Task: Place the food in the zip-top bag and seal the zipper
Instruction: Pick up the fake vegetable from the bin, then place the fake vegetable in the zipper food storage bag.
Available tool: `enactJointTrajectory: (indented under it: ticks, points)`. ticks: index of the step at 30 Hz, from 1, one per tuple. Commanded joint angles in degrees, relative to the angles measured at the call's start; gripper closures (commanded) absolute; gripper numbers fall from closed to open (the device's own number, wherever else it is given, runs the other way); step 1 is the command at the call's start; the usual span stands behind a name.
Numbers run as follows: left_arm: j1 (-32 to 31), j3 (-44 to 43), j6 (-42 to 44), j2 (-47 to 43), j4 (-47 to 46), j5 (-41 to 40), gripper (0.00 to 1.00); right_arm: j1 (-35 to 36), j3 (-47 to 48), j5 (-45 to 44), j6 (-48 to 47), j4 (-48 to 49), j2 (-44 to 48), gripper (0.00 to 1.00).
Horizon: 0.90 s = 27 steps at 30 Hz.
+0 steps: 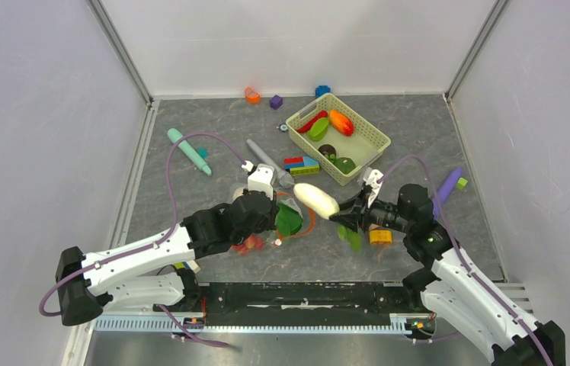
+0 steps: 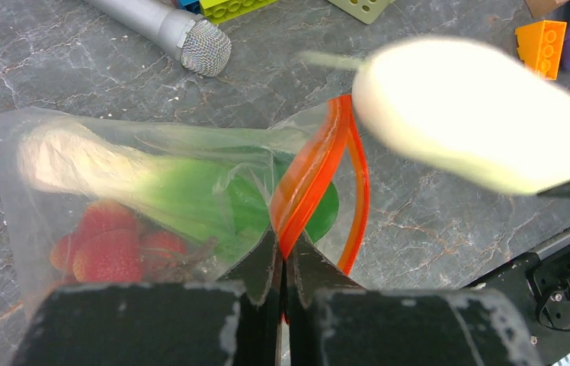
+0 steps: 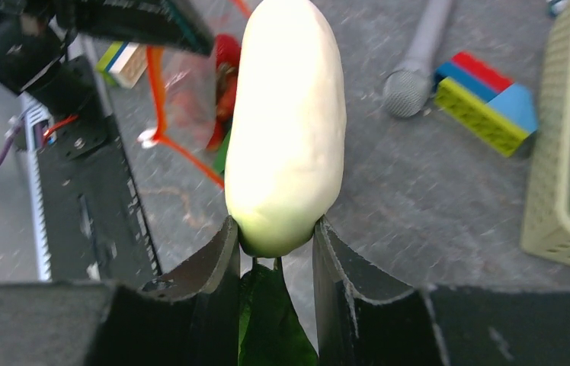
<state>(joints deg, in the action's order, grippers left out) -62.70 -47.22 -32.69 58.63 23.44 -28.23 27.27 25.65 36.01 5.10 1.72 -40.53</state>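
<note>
The clear zip-top bag (image 2: 30,130) lies on the table, holding the bok choy (image 2: 152,191) and red berries (image 2: 107,244). My left gripper (image 2: 286,255) is shut on its orange-red zipper (image 2: 320,160), and the mouth stands open in a loop. In the top view the left gripper (image 1: 274,216) sits at the bag (image 1: 289,223). My right gripper (image 3: 276,232) is shut on the leaf end of the white radish (image 3: 286,122) and holds it above the table, tip toward the bag's mouth. In the top view the radish (image 1: 316,200) is just right of the bag, in front of the right gripper (image 1: 341,218).
The pale green basket (image 1: 361,119) at the back right holds orange-red, green and dark pieces. A grey stick tool (image 1: 267,162), a teal one (image 1: 188,150) and a purple one (image 1: 447,191) lie around. Coloured blocks (image 1: 300,165) sit beside the basket, and an orange block (image 1: 379,236) lies near the right arm.
</note>
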Motion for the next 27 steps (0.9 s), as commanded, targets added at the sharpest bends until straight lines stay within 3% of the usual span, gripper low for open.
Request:
enactJointTrajectory:
  ticks: [1,9,18,27]
  points:
    - [0.2,-0.1,2.5,-0.2,-3.2,0.1,0.97,0.1,1.0,7.0,-4.4,-12.3,1.4,1.0]
    - [0.2,-0.2,2.7,0.0,-3.3,0.7,0.98,0.1,4.2,6.8,-8.8,-25.5,3.2,1.0]
    - [0.2,-0.4,3.1,0.5,-3.4,1.9,0.98,0.1,5.3,12.5,-12.5,-30.8,1.6,1.0]
    - [0.2,-0.7,5.1,1.4,-3.7,5.2,0.98,0.2,2.7,8.7,-3.7,-20.1,-0.7,1.0]
